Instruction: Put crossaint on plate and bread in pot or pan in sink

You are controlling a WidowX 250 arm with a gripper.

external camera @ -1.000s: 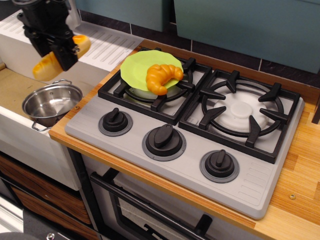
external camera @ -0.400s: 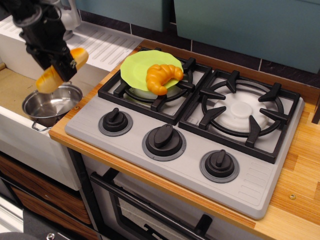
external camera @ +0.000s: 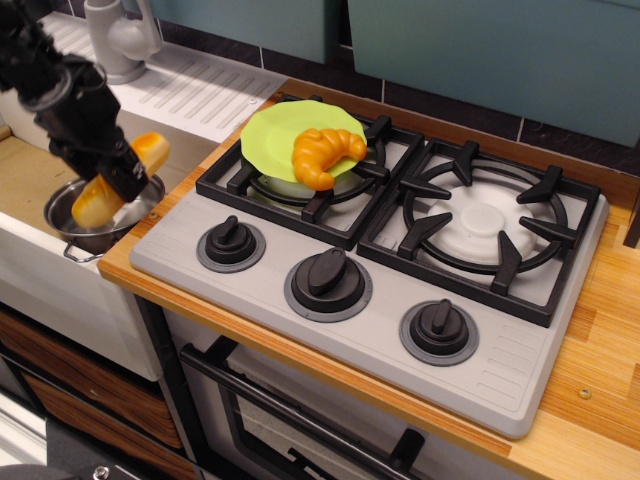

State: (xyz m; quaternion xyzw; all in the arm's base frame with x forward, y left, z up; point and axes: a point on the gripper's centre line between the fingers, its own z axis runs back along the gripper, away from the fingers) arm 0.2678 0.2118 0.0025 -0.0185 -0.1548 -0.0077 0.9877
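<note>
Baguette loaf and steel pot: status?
Gripper shut on the long yellow baguette loaf, tilted over the small steel pot in the white sink. Orange croissant on lime-green plate. Nothing blocking.

Crossaint (external camera: 327,153) on plate (external camera: 275,135), right of sink (external camera: 30,180)

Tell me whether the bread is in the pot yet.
Not released: the bread stays clamped in the gripper, its lower end tilted into the pot.

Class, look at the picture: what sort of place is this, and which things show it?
Probably a toy kitchen: a grey two-burner stove with black knobs, a white sink with a ribbed drainboard, and a grey tap.
</note>
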